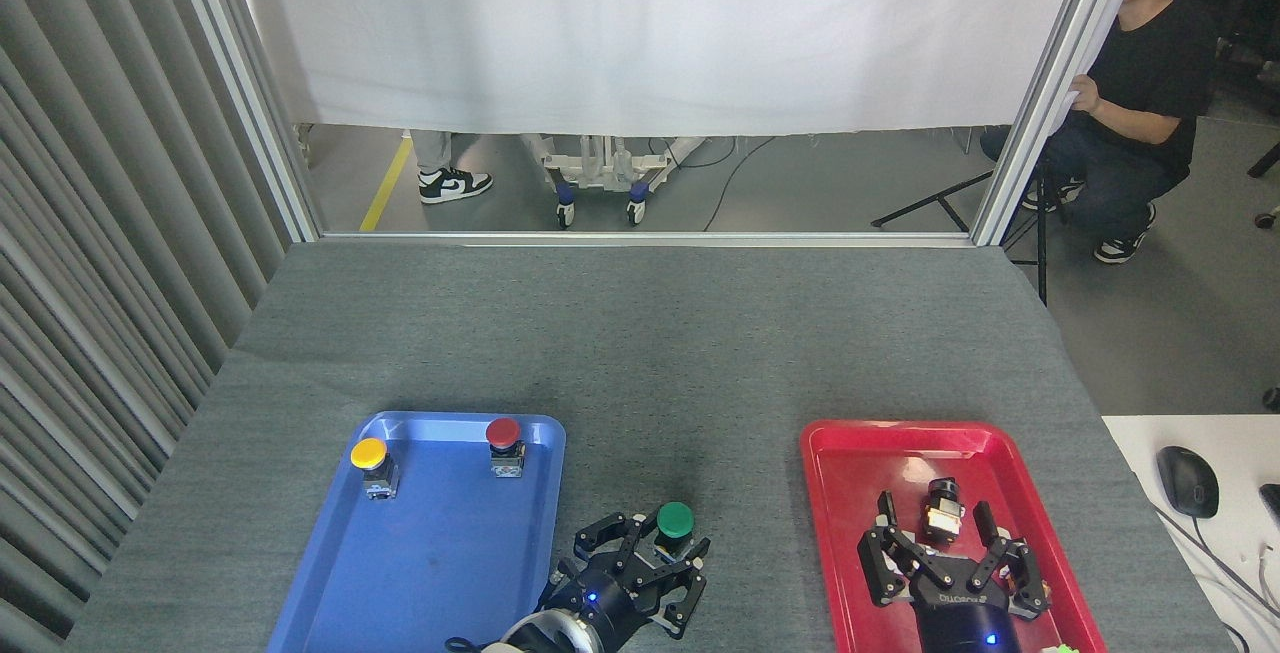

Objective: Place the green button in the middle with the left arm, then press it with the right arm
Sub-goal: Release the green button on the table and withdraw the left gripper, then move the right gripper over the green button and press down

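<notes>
Releasing the green button (675,519) on the grey cloth (640,353) between the blue tray (330,573) and red tray (830,533), the left gripper (662,561) is open around its body; the right gripper (935,545) hangs spread wide above the red tray

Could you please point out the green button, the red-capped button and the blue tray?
green button (675,518), head view, on its cap.
red-capped button (503,431), head view, on its cap.
blue tray (430,553), head view, bare floor.

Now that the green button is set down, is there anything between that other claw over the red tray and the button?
Nothing visible. Only bare grey cloth and the red tray's low rim lie between the right gripper and the green button, which the left gripper is releasing.
</notes>
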Robot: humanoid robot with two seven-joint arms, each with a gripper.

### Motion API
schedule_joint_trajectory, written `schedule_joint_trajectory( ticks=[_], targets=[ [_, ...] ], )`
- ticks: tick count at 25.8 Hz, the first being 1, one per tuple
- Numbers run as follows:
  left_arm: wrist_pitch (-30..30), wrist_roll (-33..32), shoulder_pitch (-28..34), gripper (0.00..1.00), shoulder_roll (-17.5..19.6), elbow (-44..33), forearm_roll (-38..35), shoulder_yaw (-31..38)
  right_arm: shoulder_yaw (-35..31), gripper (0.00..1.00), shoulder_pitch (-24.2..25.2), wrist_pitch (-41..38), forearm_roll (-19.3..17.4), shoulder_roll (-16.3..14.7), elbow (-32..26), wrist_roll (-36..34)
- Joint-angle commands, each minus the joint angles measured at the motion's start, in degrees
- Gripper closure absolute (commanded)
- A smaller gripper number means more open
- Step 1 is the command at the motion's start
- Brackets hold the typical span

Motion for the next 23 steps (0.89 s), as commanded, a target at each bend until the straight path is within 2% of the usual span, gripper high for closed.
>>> schedule_joint_trajectory(
  ticks=[1,3,7,9,13,16,20,23],
  targets=[
    [0.32,-0.69,2.25,0.0,0.51,-6.19,0.04,0.15,0.04,0.0,0.66,-0.02,0.0,-0.02,0.0,-0.08],
    [1.63,-0.86,5.59,0.0,1.3,-11.47,0.22,0.76,0.05,0.0,0.66,-0.54,0.0,0.07,-0.44,-0.52],
    [7.52,-1.3,13.06,0.0,8.59,-24.47,0.83,3.57,0.05,0.0,0.57,-3.18,0.0,-0.02,-1.58,-0.17],
    [9.46,-1.21,16.76,0.0,10.44,-28.43,0.75,5.42,0.22,0.0,0.66,-3.18,0.0,-0.2,-1.49,-0.08],
    [9.28,-1.21,21.77,0.0,11.14,-34.49,0.83,10.96,0.31,0.0,0.66,-3.09,0.0,0.16,-1.41,-0.08],
    [9.19,-1.21,22.56,0.0,11.23,-35.99,0.83,11.66,2.15,0.02,0.39,-2.74,0.18,0.6,-1.23,0.0],
    [9.19,-1.22,21.86,0.0,11.14,-35.99,0.83,11.66,6.81,0.14,-0.4,0.16,1.06,1.91,-0.26,-0.08],
    [9.28,-1.3,21.77,0.0,11.14,-35.99,0.83,11.66,9.27,0.35,-1.45,0.6,2.9,3.06,-0.18,-0.08]
  ],
)
